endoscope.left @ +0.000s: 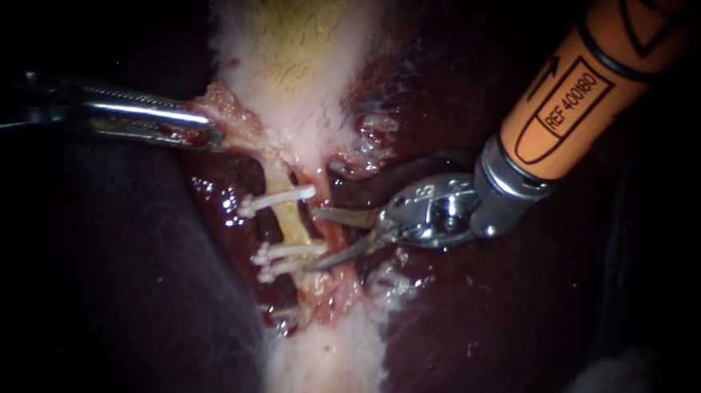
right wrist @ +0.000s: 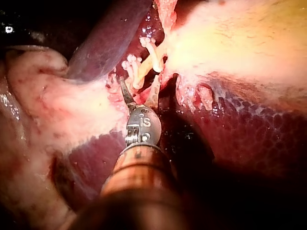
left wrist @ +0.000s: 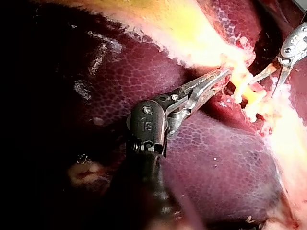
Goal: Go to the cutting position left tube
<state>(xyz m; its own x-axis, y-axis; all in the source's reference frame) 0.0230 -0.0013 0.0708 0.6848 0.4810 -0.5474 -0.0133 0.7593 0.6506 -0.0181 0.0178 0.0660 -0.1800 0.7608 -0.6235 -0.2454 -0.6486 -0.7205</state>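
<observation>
Three white clips [endoscope.left: 282,199] cross thin pale-yellow tube [endoscope.left: 290,220]; my right instrument [endoscope.left: 314,239] end effector apart just beside it, left instrument [endoscope.left: 212,133] end effector clamped on tissue [endoscope.left: 231,109].

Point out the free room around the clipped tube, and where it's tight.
Free: the bare tube between the upper clip and two lower clips, and dark liver to its left. Tight: its right side, where the open right instrument sits.
</observation>
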